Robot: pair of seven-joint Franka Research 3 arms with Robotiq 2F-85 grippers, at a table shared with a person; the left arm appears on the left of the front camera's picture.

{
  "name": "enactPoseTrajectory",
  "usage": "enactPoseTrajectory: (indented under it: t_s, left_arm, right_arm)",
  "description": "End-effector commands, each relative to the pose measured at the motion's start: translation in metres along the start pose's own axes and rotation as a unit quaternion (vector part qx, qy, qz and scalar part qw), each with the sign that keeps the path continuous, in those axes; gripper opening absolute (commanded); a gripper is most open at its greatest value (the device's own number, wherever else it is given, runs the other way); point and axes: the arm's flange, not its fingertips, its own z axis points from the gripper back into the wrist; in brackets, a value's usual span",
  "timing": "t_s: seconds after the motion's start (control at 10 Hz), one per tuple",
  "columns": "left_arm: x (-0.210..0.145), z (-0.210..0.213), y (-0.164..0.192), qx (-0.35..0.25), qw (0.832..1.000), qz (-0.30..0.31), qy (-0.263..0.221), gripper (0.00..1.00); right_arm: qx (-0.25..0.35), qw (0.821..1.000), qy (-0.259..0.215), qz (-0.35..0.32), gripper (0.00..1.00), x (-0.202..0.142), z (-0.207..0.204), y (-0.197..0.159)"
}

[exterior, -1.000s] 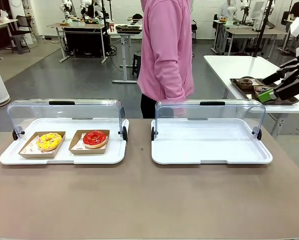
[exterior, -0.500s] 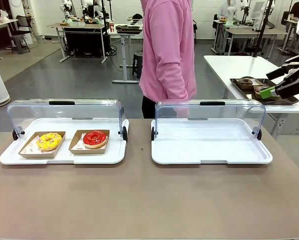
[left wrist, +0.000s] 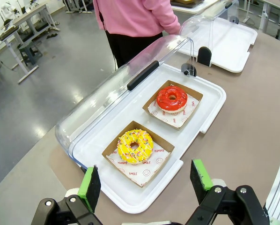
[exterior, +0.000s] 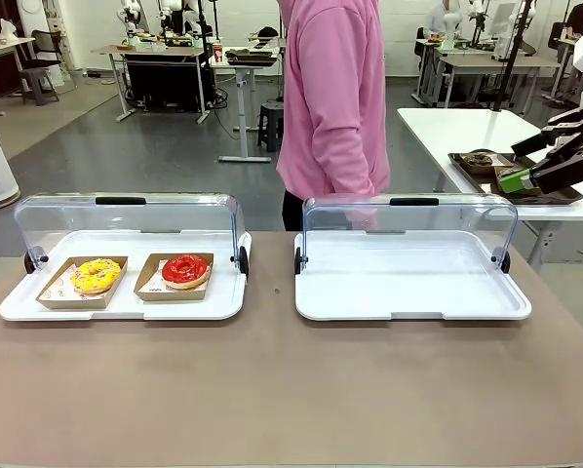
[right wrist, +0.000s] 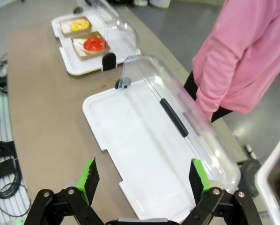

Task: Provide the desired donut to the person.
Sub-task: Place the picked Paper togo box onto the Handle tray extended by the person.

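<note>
A yellow sprinkled donut [exterior: 97, 275] and a red glazed donut [exterior: 184, 269] each lie in a brown paper tray on the left white tray [exterior: 38, 307], its clear lid rolled back. From above, the left wrist view has the yellow donut [left wrist: 135, 143] and red donut [left wrist: 172, 98] beyond my open left gripper [left wrist: 146, 181]. The person [exterior: 332, 97] in a pink hoodie stands at the far side, between the two trays. High at the far right, my right gripper [exterior: 540, 164] is open; its own view looks down over the right white tray [right wrist: 130, 140], fingers [right wrist: 89, 180] spread.
The right white tray [exterior: 408, 292] holds nothing and its clear lid [exterior: 408, 219] stands rolled back. A dark tray with more donuts [exterior: 486, 164] rests on a white table behind at the right. Brown tabletop [exterior: 291, 390] lies bare in front.
The right gripper has barely moved. The person has shifted slightly to the right. The donuts have not moved.
</note>
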Motion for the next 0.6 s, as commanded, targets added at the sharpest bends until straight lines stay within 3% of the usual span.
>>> enactPoseTrajectory:
  t_s: [0.0,0.5]
  left_arm:
    - [-0.0019,-0.0002,0.0019,-0.001,1.0,-0.005,-0.008,1.0]
    - [-0.0019,-0.0002,0.0019,-0.001,1.0,-0.005,-0.008,1.0]
  right_arm:
    - [-0.001,1.0,0.0,0.005,1.0,0.0013,0.0025,0.0015]
    - [-0.001,1.0,0.0,0.005,1.0,0.0013,0.0025,0.0015]
